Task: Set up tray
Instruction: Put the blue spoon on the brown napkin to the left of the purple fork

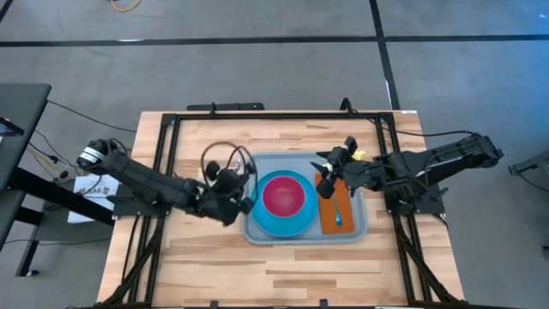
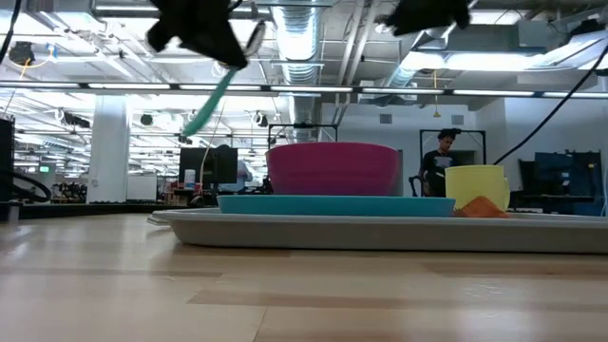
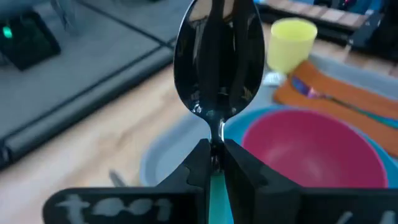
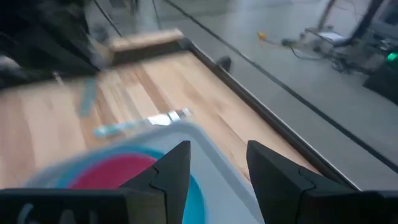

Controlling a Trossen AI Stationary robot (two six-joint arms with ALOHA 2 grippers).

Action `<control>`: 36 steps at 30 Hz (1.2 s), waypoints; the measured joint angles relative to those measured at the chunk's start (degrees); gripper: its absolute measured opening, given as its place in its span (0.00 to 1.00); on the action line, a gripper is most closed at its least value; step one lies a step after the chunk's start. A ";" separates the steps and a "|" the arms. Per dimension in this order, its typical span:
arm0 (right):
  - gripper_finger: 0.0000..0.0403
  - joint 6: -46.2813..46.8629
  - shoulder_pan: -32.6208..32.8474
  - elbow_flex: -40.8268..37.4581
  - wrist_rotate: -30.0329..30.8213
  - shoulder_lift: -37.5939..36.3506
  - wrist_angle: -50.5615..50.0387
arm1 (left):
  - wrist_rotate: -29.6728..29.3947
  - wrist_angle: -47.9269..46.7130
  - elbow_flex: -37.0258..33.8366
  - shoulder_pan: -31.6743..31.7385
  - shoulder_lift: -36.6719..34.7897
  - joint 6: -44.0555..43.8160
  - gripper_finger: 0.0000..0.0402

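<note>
The light grey-blue tray lies at the table's middle. It carries a round blue plate with a magenta bowl, an orange napkin with a blue-handled utensil on it, and a yellow cup at its far right corner. My left gripper hovers at the tray's left edge, shut on a spoon with a teal handle. My right gripper is open above the tray's far right part, beside the cup; its fingers show wide apart in the right wrist view. My left gripper pinches the spoon between its two fingers at the neck, where the metal bowl meets the teal handle. The shiny bowl sticks out past the fingertips. In the low view the handle slants down below the gripper, and the spoon is lifted clear.
A dark metal frame runs around the wooden table top. Bare wood lies on the near side of the tray, and a teal-handled utensil lies on the wood to its left. Beyond the table the low view shows a room with a person standing far off.
</note>
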 joint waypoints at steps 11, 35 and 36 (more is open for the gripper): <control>0.36 -4.77 -1.69 0.07 -4.99 13.16 22.81 | 4.80 16.60 0.07 6.78 0.92 23.25 0.03; 0.34 -13.68 -5.45 0.07 -3.58 20.15 51.13 | 2.75 28.17 0.04 8.51 2.43 37.69 0.03; 0.34 -13.68 -5.44 0.07 -3.55 20.15 51.09 | 2.77 28.14 0.04 8.51 2.43 37.68 0.03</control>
